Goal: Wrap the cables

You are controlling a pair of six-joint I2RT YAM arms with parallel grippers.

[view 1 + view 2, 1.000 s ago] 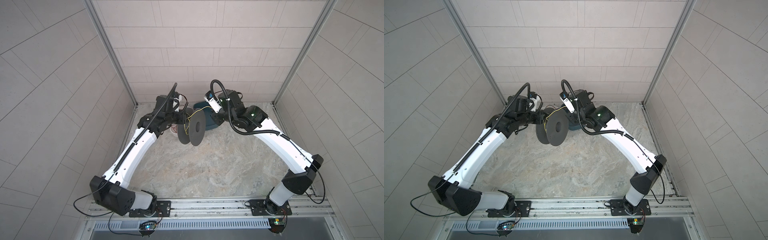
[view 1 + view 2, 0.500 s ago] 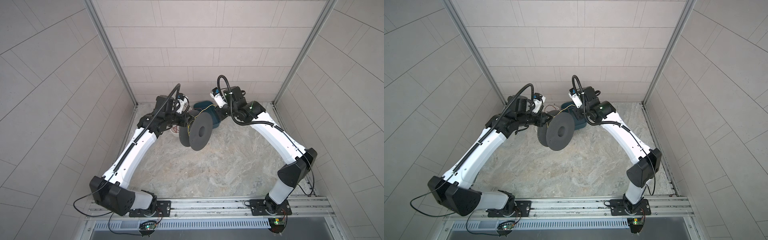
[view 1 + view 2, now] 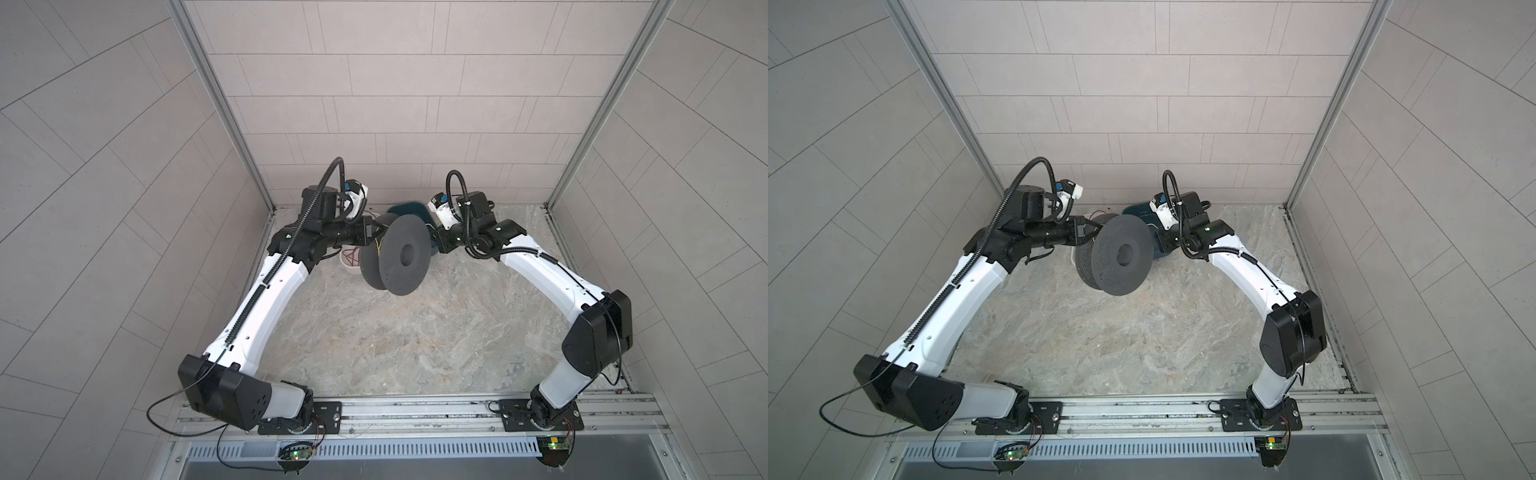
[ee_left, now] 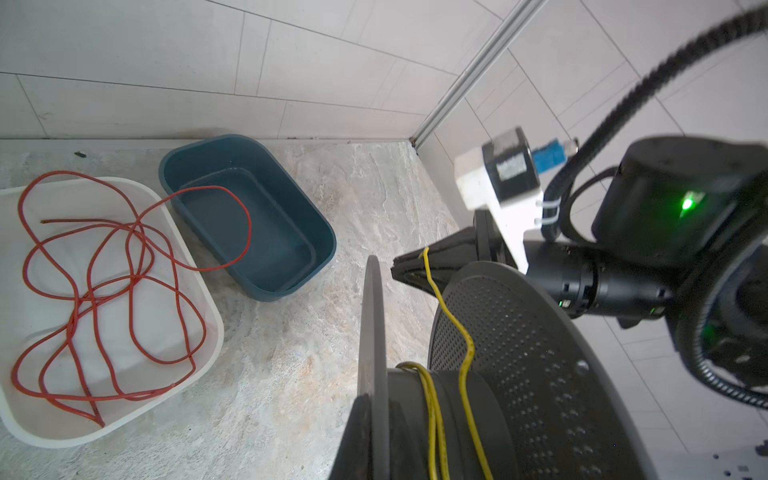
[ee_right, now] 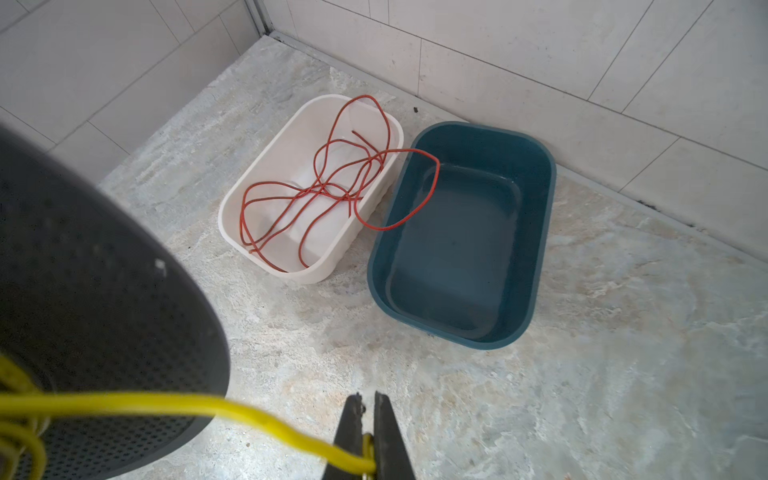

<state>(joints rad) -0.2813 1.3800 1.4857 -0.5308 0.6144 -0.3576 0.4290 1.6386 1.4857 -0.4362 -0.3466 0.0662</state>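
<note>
No legible txt, brand, no. or sign in any view. Only candidate was a small label [image 4: 511, 170] on the black body of the wrist cam [image 4: 523, 150] seen in the left wrist view. It was too blurred to read.
</note>
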